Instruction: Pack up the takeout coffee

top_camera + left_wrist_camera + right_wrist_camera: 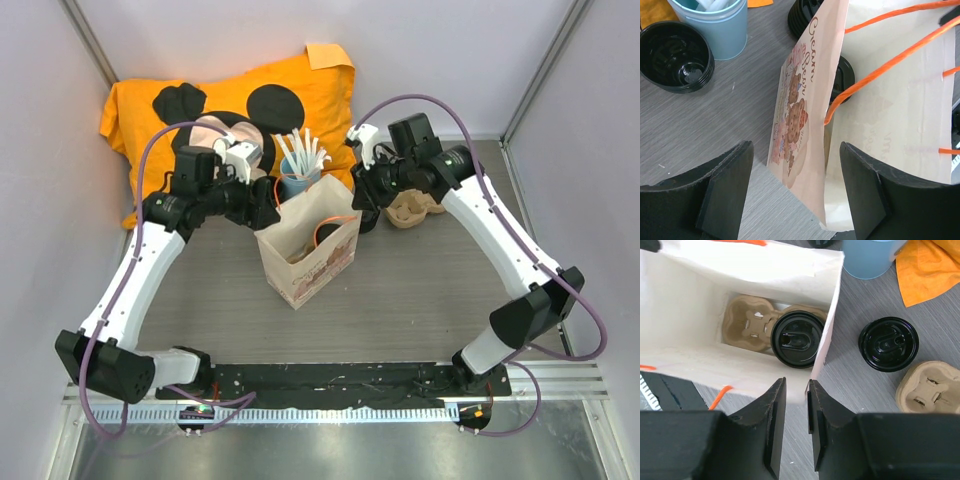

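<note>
- Right wrist view: the takeout coffee (797,338), black ridged lid up, sits inside the paper bag (687,315). It is seated at one end of a cardboard carrier (747,322) that lies on the bag floor.
- Same view: a second lidded cup (888,343) of the same kind stands on the table (855,390), just outside the bag's side wall. A spare cardboard carrier (930,387) lies beside it.
- Progress, as a judgement: one cup is packed. If the second cup belongs to the order, it has yet to be lifted in. The bag mouth is open and its orange handles (890,60) hang loose.
- Right claw (796,385): the jaws are almost together, with only a narrow slit between them. The bag's rim, at a corner, runs into that slit. The claw is around the rim but not clenched on it.
- Left wrist view: the left claw (795,150) is spread wide and grasps nothing. Its fingers (730,185) straddle the printed wall of the bag at the opposite side. Whether either pad touches the paper cannot be told.
- Bystanders in the left wrist view: a squat black ring-shaped piece (675,57) and a blue cup (720,27) of white sticks stand on the table, apart from the bag.
- Top external view: both arms meet at the bag in mid-table, with an orange cloth (330,90) behind them.
</note>
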`<state>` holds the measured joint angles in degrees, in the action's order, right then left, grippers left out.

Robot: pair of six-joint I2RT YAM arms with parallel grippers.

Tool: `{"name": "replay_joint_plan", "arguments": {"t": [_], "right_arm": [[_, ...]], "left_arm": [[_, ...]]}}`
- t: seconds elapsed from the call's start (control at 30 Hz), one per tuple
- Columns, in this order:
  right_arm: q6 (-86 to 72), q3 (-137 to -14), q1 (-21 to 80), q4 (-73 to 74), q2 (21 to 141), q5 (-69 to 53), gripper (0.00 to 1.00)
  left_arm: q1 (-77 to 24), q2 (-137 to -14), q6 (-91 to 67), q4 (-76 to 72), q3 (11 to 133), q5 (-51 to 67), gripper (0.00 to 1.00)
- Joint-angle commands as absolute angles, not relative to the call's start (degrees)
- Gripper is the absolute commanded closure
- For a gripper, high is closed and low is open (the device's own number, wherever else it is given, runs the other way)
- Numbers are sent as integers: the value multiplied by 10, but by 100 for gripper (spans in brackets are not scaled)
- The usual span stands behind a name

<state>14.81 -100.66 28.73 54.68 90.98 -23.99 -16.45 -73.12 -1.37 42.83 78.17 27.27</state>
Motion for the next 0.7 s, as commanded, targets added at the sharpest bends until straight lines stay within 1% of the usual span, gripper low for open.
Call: {"name": "replay_joint_plan", "arguments": {"t": [0.0, 0.37, 0.67], "right_arm": [[140, -1006, 294, 550, 880, -250, 70], [147, -998, 301, 565, 884, -245, 70], [158, -998, 304, 597, 867, -267, 70]], "left_arm": [[-162, -735, -21, 397, 783, 280, 26], [-163, -741, -18, 388, 787, 267, 26], [-163, -751, -16, 381, 783, 256, 26]]}}
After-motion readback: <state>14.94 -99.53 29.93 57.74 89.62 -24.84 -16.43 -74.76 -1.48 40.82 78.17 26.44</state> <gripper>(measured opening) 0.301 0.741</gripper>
